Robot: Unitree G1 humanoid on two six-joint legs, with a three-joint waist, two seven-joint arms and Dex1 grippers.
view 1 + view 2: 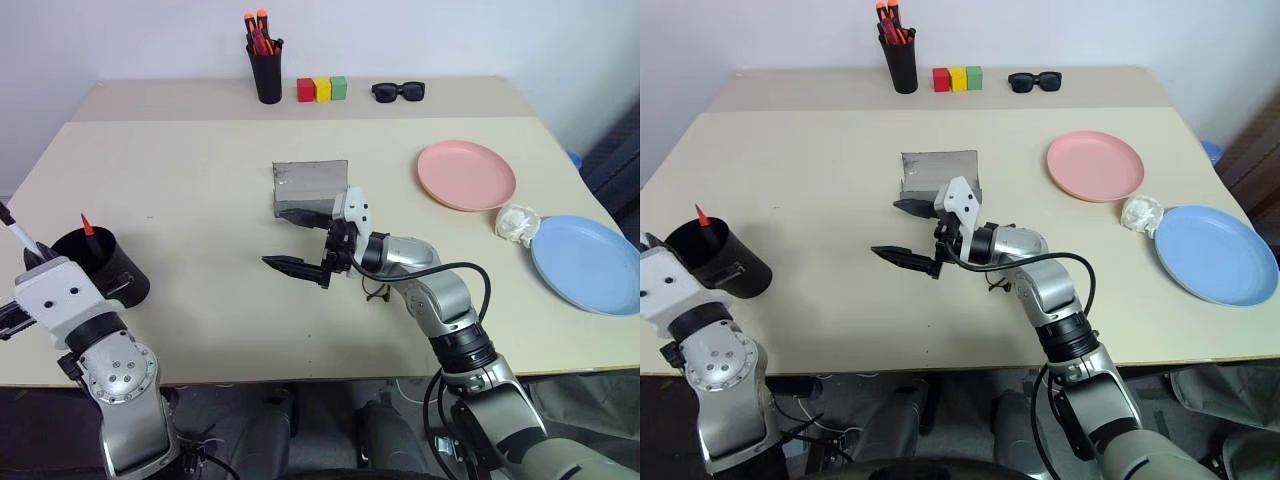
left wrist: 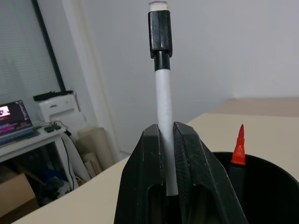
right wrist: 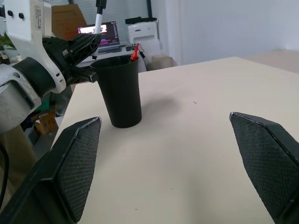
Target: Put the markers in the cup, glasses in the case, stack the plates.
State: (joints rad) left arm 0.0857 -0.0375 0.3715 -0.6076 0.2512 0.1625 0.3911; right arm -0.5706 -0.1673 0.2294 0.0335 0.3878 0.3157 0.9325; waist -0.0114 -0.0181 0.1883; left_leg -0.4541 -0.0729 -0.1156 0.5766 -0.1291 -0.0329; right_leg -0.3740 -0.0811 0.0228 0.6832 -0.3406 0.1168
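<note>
My left gripper (image 2: 167, 128) is shut on the white marker (image 2: 163, 102), whose black cap points up. It sits just beside the rim of the black cup (image 1: 100, 262) at the table's left front. The other marker stands in the cup, its red tip (image 1: 87, 225) poking above the rim. At mid table my right gripper (image 1: 297, 240) is open and empty, just in front of the open grey case (image 1: 310, 185). Thin dark parts of the glasses (image 1: 375, 292) peek out from under my right wrist. The pink plate (image 1: 466, 175) and the blue plate (image 1: 590, 262) lie apart on the right.
A crumpled white wad (image 1: 517, 223) lies between the two plates. Along the back stand a black pen holder (image 1: 266, 70) with orange-capped pens, three coloured blocks (image 1: 322, 89) and black sunglasses (image 1: 398, 92). The cup is close to the table's left edge.
</note>
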